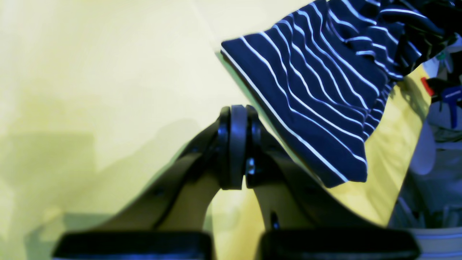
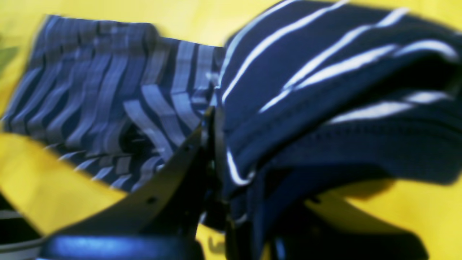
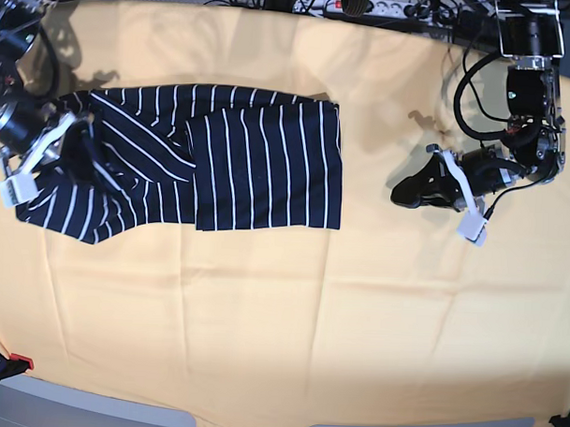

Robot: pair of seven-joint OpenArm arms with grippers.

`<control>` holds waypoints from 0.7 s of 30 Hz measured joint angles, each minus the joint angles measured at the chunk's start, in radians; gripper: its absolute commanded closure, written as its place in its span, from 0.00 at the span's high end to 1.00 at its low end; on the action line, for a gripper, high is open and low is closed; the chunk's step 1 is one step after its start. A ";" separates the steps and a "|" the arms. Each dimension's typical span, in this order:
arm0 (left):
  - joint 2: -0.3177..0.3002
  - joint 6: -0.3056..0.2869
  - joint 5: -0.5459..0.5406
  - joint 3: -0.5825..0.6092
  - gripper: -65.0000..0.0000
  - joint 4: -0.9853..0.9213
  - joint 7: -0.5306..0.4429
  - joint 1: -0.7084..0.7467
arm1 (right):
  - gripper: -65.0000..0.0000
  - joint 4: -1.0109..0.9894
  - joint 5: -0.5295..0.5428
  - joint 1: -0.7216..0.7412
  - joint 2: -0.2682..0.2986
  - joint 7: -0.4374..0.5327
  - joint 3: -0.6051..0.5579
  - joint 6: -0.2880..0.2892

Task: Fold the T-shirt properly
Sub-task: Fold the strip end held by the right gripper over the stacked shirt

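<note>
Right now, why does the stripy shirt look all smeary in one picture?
In the right wrist view, the T-shirt sits close to the lens and is blurred, with stripes ghosted on the left. The left wrist view is washed pale by glare. The base view is sharp, with soft arm shadows on the yellow cloth.

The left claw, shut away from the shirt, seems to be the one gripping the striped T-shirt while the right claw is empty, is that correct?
Not quite: the roles are swapped. In the base view the left claw is shut on nothing over the yellow cloth, clear of the T-shirt. The right wrist view shows the right claw pinching the shirt's edge.
</note>
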 measured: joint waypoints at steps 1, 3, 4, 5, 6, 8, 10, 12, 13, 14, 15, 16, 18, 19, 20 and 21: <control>0.000 0.000 0.000 0.000 0.00 0.000 0.002 0.001 | 0.00 0.024 0.012 -0.010 -0.029 -0.002 0.001 0.005; 0.000 0.000 0.000 0.000 0.00 0.000 0.002 0.000 | 0.00 0.065 0.056 -0.023 -0.081 0.006 0.000 0.015; 0.000 0.000 0.000 0.000 0.00 0.000 0.001 -0.002 | 0.00 0.084 0.092 -0.029 -0.106 0.010 0.001 0.019; 0.000 0.000 -0.001 0.000 0.00 0.000 0.001 -0.001 | 0.00 0.099 0.126 -0.033 -0.131 0.010 0.001 0.028; 0.000 0.000 0.000 0.000 0.00 0.000 0.001 0.001 | 0.00 0.106 0.151 -0.034 -0.156 0.010 0.001 0.041; 0.000 0.000 0.000 0.000 0.00 0.000 0.002 0.007 | 0.00 0.107 0.179 -0.027 -0.194 0.010 -0.027 0.053; 0.000 0.000 -0.001 0.000 0.00 0.000 0.002 0.010 | 0.00 0.107 0.179 -0.005 -0.215 0.009 -0.090 0.053; 0.000 0.000 -0.001 0.000 0.00 0.000 0.002 0.013 | 0.00 0.107 0.179 0.014 -0.237 0.013 -0.161 0.053; 0.000 0.000 -0.001 0.000 0.00 0.000 0.002 0.015 | 0.00 0.107 0.162 0.021 -0.252 0.014 -0.198 0.053; 0.000 0.000 -0.001 0.000 0.00 0.000 0.001 0.018 | 0.00 0.107 0.122 0.030 -0.266 0.022 -0.232 0.053; 0.000 0.000 -0.001 0.000 0.00 0.000 0.002 0.019 | 0.00 0.107 0.058 0.040 -0.279 0.038 -0.266 0.054; 0.000 0.000 -0.001 0.000 0.00 0.000 0.002 0.021 | 0.00 0.107 -0.014 0.053 -0.290 0.068 -0.296 0.056; -0.001 0.000 -0.001 0.000 0.00 0.000 0.002 0.021 | 0.00 0.096 -0.107 0.074 -0.309 0.135 -0.347 0.055; -0.001 0.000 -0.001 0.000 0.00 0.000 0.002 0.021 | 0.00 0.082 -0.124 0.081 -0.317 0.156 -0.370 0.055; -0.003 0.000 -0.001 0.000 0.00 0.000 0.002 0.021 | 0.00 0.061 -0.140 0.087 -0.325 0.165 -0.393 0.055; -0.005 0.000 -0.001 0.000 0.00 0.000 0.002 0.023 | 0.00 0.032 -0.151 0.095 -0.334 0.164 -0.417 0.056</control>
